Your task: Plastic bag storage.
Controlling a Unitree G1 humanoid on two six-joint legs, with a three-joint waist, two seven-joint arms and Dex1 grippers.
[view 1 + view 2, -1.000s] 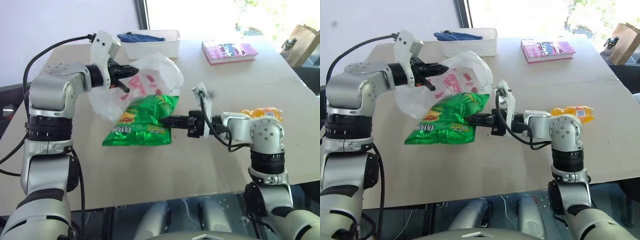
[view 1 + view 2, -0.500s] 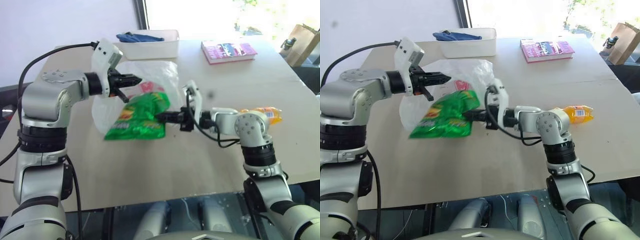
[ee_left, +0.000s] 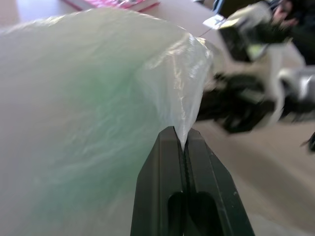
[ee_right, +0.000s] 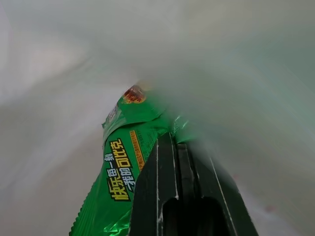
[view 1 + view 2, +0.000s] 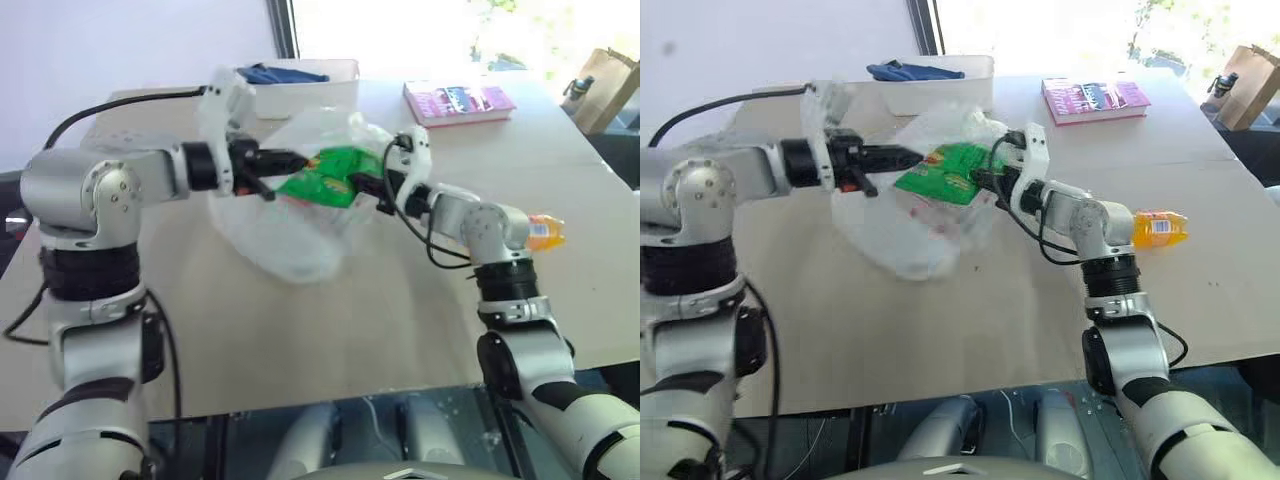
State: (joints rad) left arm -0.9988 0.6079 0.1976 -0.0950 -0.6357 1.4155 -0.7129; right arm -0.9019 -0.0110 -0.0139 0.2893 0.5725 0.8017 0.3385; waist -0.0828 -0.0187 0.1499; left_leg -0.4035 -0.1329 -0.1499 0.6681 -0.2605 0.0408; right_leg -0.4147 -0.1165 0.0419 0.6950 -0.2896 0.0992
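Now, line by line, as my two sets of jaws had it:

Left jaws: my left gripper was pressed fully together on a thin fold at the rim of the plastic bag; in my left wrist view the film rose straight out from between the tips.

Right jaws: my right gripper was clamped tight on the end of the green snack packet, the packet running on past my fingertips.

What changed: a second earlier the packet hung below and outside the bag, well short of my left jaws. By this moment I had carried it up and forward, so that it lay inside the bag's mouth, its far end close to my left fingertips; white film surrounded it in my right wrist view.

Bag's place: it hung from my left jaws, its mouth turned toward my right jaws and its belly sagging onto the table beneath both.

Meaning for the task: I judged the loading step nearly done, since the packet was within the film but not yet let go.

Next call: probably to part my right jaws and draw them out without dragging the film.

Risk: my left pinch held very little film and could slip.
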